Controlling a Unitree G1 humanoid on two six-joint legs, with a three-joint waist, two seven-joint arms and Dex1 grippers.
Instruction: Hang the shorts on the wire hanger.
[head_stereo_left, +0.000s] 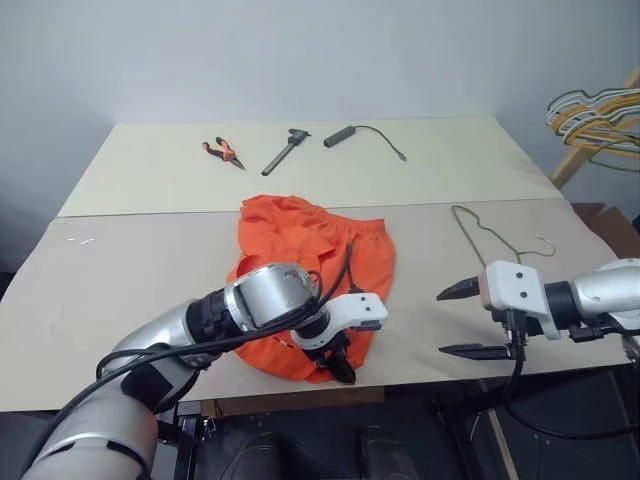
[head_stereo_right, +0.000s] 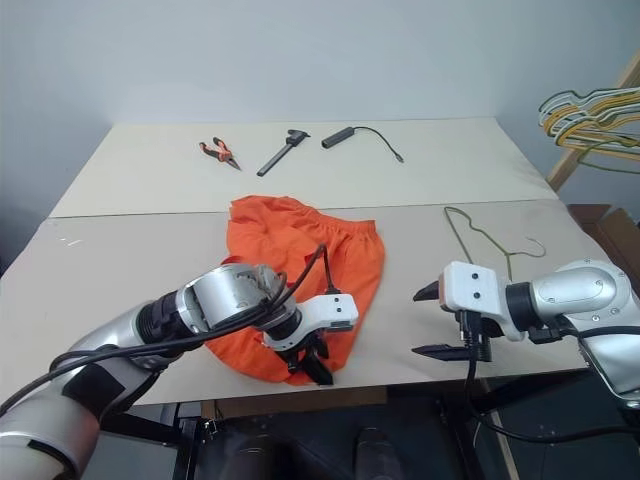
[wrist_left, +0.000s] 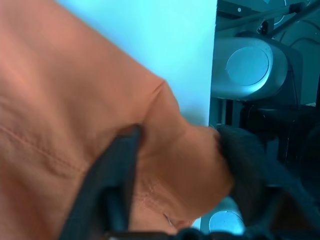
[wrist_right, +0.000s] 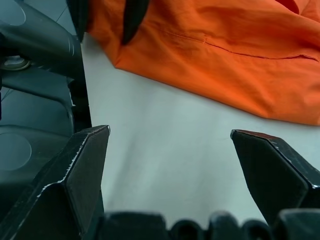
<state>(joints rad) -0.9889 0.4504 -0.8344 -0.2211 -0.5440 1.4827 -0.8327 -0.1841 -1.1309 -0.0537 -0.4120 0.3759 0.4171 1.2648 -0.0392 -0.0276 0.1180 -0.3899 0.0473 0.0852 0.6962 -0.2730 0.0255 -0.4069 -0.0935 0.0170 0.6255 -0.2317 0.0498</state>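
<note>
The orange shorts (head_stereo_left: 300, 240) lie crumpled at the middle of the table, reaching its front edge. My left gripper (head_stereo_left: 340, 366) points steeply down at their near corner. In the left wrist view its two black fingers (wrist_left: 117, 170) press on either side of a bunched fold of orange cloth (wrist_left: 180, 165), so it is closing on the shorts. The thin wire hanger (head_stereo_left: 490, 235) lies flat on the table right of the shorts. In front of the hanger hovers my right gripper (head_stereo_left: 462, 320), open and empty above bare table, pointing left toward the shorts (wrist_right: 225, 45).
On the far half of the table (head_stereo_left: 120, 270) lie orange-handled pliers (head_stereo_left: 224, 151), a dark hand tool (head_stereo_left: 285, 152) and a black device with a cable (head_stereo_left: 350, 134). A bundle of coloured hangers (head_stereo_left: 600, 115) hangs at the far right. The front edge runs just below both grippers.
</note>
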